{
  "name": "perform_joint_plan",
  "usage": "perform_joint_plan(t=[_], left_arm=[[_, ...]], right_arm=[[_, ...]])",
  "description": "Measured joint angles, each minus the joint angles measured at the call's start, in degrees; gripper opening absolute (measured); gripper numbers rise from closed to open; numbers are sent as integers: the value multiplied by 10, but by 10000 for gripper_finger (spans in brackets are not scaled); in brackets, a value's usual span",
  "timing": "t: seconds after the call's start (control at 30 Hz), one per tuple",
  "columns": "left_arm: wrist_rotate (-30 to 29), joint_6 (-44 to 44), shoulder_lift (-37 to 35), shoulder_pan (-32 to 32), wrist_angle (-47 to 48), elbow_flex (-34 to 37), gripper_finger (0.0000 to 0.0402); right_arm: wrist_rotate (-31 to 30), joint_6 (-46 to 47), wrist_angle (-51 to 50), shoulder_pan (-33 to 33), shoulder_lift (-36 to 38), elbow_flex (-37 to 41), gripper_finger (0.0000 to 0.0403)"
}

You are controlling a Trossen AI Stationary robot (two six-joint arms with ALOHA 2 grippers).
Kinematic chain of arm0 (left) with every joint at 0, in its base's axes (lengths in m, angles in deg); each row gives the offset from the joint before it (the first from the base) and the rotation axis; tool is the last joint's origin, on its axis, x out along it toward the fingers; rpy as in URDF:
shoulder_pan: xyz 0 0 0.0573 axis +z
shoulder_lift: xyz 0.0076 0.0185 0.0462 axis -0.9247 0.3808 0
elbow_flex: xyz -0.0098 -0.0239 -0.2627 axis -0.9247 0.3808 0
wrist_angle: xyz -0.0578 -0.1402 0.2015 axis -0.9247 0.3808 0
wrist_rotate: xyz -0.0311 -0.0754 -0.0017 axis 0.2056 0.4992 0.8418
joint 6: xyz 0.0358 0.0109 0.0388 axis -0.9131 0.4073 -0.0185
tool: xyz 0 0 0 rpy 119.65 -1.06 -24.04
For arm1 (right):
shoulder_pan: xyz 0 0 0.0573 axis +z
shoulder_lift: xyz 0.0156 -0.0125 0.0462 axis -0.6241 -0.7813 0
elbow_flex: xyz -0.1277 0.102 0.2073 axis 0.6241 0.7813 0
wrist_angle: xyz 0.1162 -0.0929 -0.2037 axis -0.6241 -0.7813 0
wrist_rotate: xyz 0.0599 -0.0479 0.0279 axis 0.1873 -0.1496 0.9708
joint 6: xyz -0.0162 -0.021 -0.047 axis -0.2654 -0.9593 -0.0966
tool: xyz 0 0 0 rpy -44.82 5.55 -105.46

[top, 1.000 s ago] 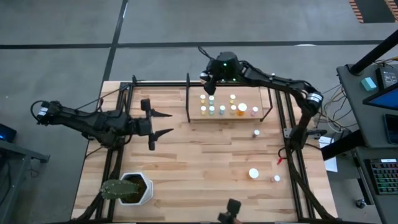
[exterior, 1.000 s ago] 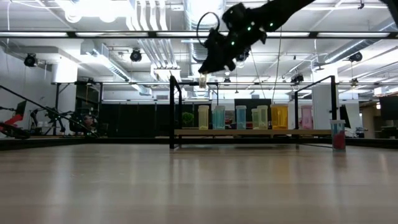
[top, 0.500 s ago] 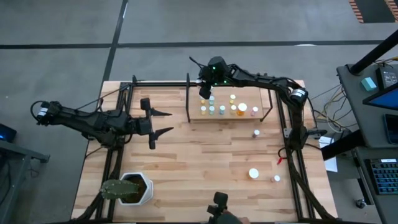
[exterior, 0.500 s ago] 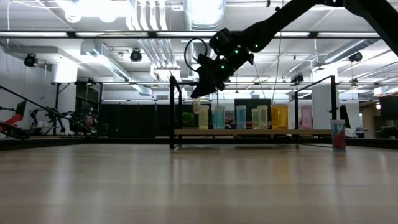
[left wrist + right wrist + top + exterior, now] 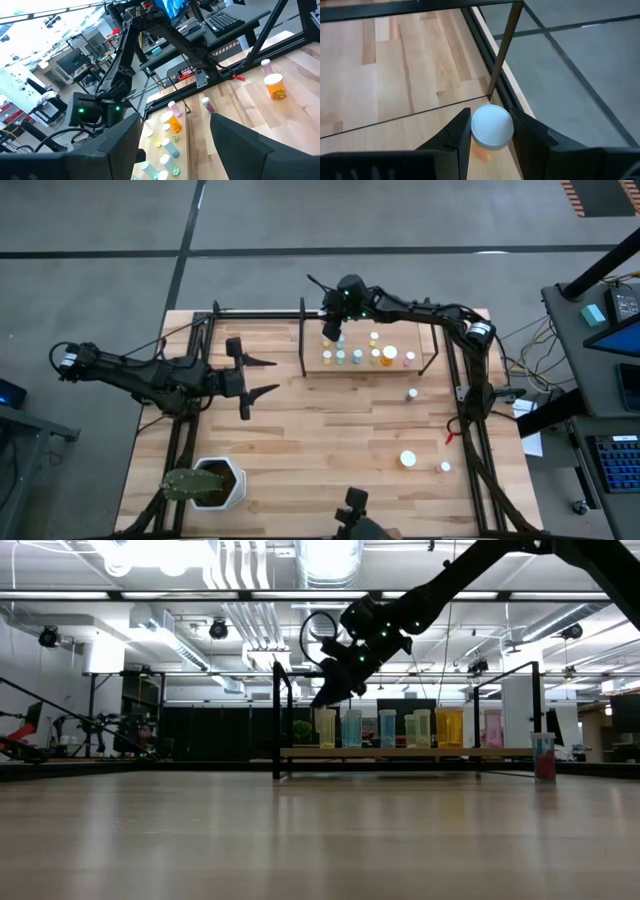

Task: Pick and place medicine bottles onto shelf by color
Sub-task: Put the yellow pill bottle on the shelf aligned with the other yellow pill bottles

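The table (image 5: 330,440) fills the middle of the high view, with the shelf (image 5: 312,369) at its upper centre. The right arm reaches over the shelf's upper-left corner; since a moment ago its gripper (image 5: 331,331) has dropped lower, almost onto the board. Its jaws pinch a white-capped bottle (image 5: 492,127) with a pale yellow body. A row of bottles (image 5: 366,357) stands along the shelf; three more bottles (image 5: 408,459) sit at lower right. The left gripper (image 5: 262,377), unmoved at centre left, has its jaws spread. A plant pot (image 5: 208,483) sits at lower left.
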Motion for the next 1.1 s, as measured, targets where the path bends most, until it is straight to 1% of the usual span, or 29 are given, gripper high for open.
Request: perform_joint_plan(t=[0.67,0.97,1.1], left_arm=[[0,0,2,0,0,0,224],[0,0,2,0,0,0,224],[0,0,2,0,0,0,224]], right_arm=[[-4,36,96,4,0,63,112],[-5,33,97,4,-2,65,113],[-5,38,109,5,-17,65,112]])
